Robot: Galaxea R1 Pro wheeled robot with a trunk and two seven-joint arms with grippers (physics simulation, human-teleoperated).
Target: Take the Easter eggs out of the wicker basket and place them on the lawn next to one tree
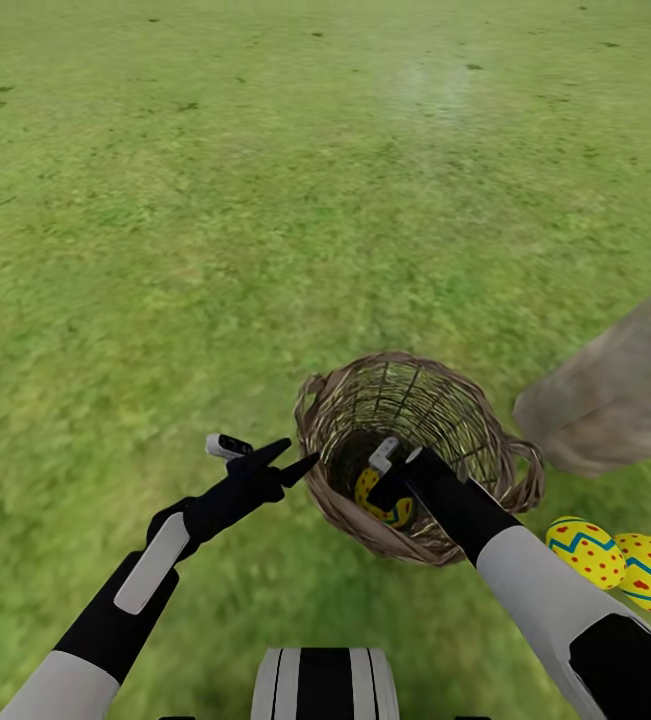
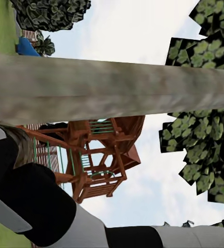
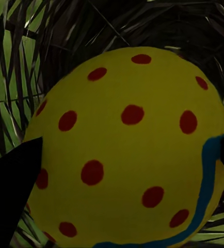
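Head view: two Easter eggs point(image 1: 617, 563) already out on the lawn point(image 1: 215, 250), just beside the tree point(image 1: 620, 400), near the wicker basket point(image 1: 345, 500). Third egg point(image 1: 383, 497) still down inside the basket, right claw point(image 1: 390, 478) reaching in around it. Left claw point(image 1: 265, 462) idle beside the basket, open, holding nothing. Left wrist view: just trunk, sky, a wooden playset point(image 2: 99, 157). Right wrist view: egg between dark fingertips point(image 3: 14, 191), touching or not, can't tell. Two down, probably one left.

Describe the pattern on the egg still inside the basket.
Yellow egg with red dots and a blue band near one edge; clearest in the right wrist view.
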